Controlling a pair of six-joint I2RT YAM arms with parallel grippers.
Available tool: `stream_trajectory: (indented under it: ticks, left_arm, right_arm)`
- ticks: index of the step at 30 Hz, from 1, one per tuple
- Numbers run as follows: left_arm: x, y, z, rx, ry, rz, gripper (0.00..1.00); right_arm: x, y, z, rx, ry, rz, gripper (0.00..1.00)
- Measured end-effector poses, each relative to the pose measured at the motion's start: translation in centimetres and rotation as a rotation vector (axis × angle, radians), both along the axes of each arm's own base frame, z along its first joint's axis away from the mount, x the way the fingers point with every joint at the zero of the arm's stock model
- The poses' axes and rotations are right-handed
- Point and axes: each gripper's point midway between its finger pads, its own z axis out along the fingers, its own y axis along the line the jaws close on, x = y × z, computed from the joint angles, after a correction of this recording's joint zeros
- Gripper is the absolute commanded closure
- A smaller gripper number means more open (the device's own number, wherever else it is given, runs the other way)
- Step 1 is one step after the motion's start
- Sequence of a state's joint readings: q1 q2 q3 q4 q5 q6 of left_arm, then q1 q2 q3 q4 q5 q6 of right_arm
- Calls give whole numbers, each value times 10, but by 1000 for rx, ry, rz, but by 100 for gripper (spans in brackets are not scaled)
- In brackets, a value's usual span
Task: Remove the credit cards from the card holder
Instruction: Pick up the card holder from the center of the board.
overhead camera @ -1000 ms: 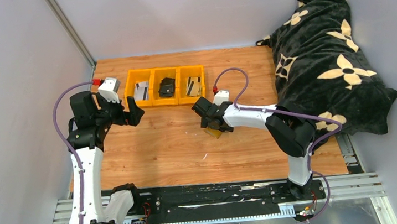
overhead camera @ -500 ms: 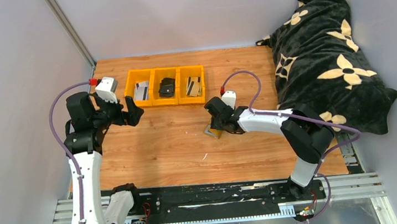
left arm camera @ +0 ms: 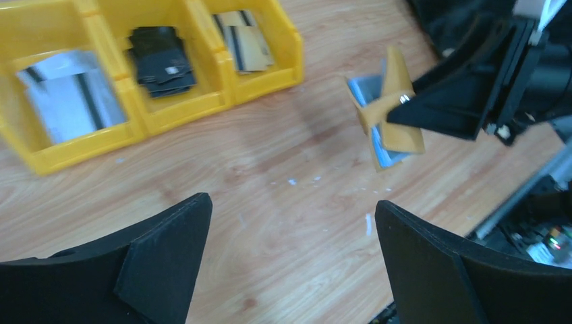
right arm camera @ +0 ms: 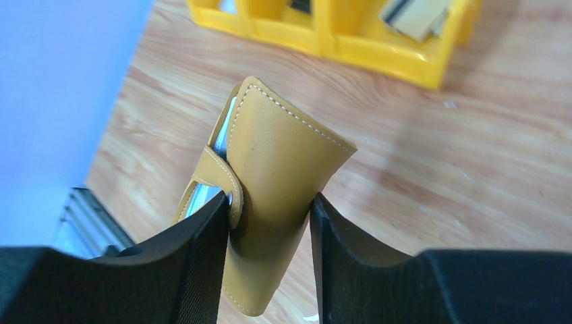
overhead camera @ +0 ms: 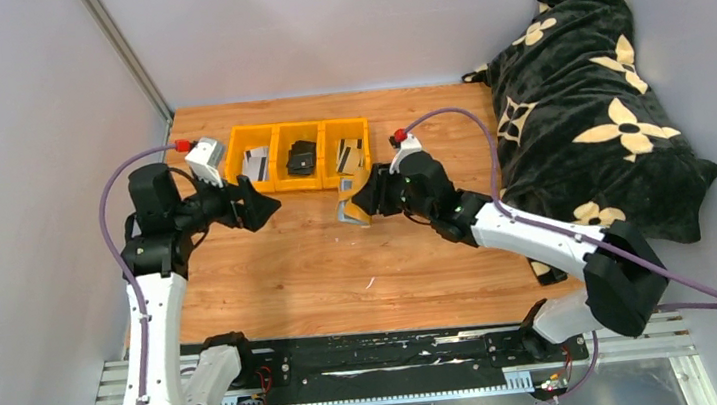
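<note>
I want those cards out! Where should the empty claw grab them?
Probably the pale card edges peeking from the card holder's open side, beside the snap tab. The right gripper pinches its folded body, so the left gripper should come from that open side.

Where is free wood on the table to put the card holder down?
Free: the bare table wood between the yellow bins and the near edge. Crowded: just before the bins, where the left end effector and the right end effector holding the card holder hang; the black blanket covers the right side.
</note>
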State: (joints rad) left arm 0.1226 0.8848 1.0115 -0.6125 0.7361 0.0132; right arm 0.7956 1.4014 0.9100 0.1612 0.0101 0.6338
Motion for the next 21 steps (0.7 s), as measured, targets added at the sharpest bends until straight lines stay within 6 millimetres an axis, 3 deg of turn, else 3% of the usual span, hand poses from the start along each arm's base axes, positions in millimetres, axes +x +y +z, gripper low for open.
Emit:
stream_trajectory:
  ticks: [4, 8, 15, 21]
  left_arm:
    - [-16, -44, -1, -30, 29, -151, 1]
    - [-34, -85, 0, -73, 70, -285, 8]
    - [-33, -102, -2, -126, 154, -289, 22]
    - [-32, -110, 12, -179, 155, -291, 50]
  right_arm:
    - [1, 10, 53, 118, -97, 35, 82]
    - [1, 18, 90, 198, -154, 43, 81]
    - [-19, 38, 120, 265, -191, 75, 81]
    - [-35, 53, 136, 304, -202, 105, 80]
